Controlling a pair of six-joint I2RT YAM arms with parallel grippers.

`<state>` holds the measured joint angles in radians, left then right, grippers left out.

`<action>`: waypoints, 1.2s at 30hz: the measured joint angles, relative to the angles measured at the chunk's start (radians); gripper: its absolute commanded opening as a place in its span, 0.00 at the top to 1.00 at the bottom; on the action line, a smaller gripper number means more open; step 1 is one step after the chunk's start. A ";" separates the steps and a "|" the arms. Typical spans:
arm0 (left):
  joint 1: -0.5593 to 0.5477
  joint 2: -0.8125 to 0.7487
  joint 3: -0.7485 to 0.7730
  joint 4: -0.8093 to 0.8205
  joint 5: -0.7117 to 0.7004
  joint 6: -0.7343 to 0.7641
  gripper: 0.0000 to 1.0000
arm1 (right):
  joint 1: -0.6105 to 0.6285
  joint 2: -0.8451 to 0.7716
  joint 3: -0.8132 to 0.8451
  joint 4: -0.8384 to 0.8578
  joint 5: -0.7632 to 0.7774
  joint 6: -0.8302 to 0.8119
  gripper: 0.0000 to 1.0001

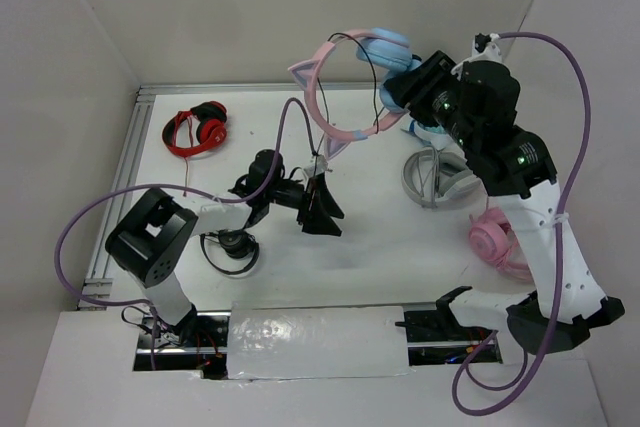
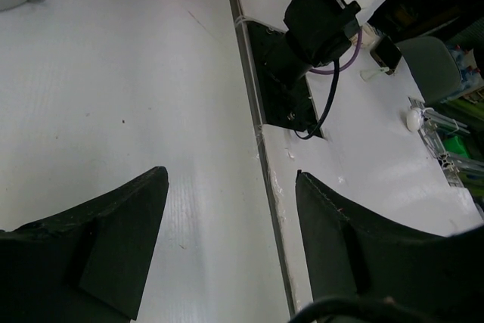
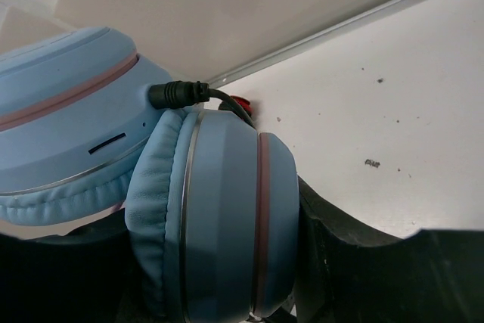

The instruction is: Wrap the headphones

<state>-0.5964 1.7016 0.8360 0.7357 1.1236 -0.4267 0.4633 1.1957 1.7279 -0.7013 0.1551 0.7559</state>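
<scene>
Looking from above, your right gripper [image 1: 406, 85] clamps the headphones [image 1: 388, 49] near the back wall, and your left gripper [image 1: 322, 205] stands wide apart. At the left wrist, the fingers [image 2: 113, 240] are spread over the table [image 2: 113, 96]. At the right wrist, a blue ear cup [image 3: 219, 217] is pinched between the jaws, with the cable [image 3: 178, 94] plugged in.

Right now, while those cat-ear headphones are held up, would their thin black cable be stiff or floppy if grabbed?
Probably floppy: the cable hangs in loose curves from the headphones. It looks thin and smooth, so it may slip out of the open left gripper. The plug at the blue ear cup seems stiff.
</scene>
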 measured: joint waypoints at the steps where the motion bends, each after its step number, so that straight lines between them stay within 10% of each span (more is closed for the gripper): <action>1: 0.000 -0.001 -0.005 0.000 -0.003 0.000 1.00 | -0.012 0.007 0.000 -0.003 0.000 0.005 1.00; 20: -0.002 -0.345 -0.086 -0.466 -0.618 -0.047 1.00 | -0.175 -0.053 -0.198 -0.024 0.178 0.075 1.00; 22: -0.002 -0.389 -0.090 -0.491 -0.650 -0.045 0.75 | -0.178 -0.077 -0.229 -0.016 0.153 0.051 1.00; 24: -0.002 -0.429 -0.090 -0.508 -0.666 -0.036 0.23 | -0.180 -0.107 -0.254 -0.001 0.105 0.016 1.00; 26: -0.002 -0.461 -0.091 -0.509 -0.674 -0.015 0.01 | -0.180 -0.132 -0.265 0.016 0.032 -0.023 1.00; 36: -0.002 -0.434 -0.080 -0.500 -0.574 0.164 0.01 | -0.161 -0.118 -0.196 0.083 -0.415 -0.177 1.00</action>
<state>-0.5983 1.2675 0.7559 0.2359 0.5495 -0.2630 0.3023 1.0775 1.5318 -0.6182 -0.2596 0.5785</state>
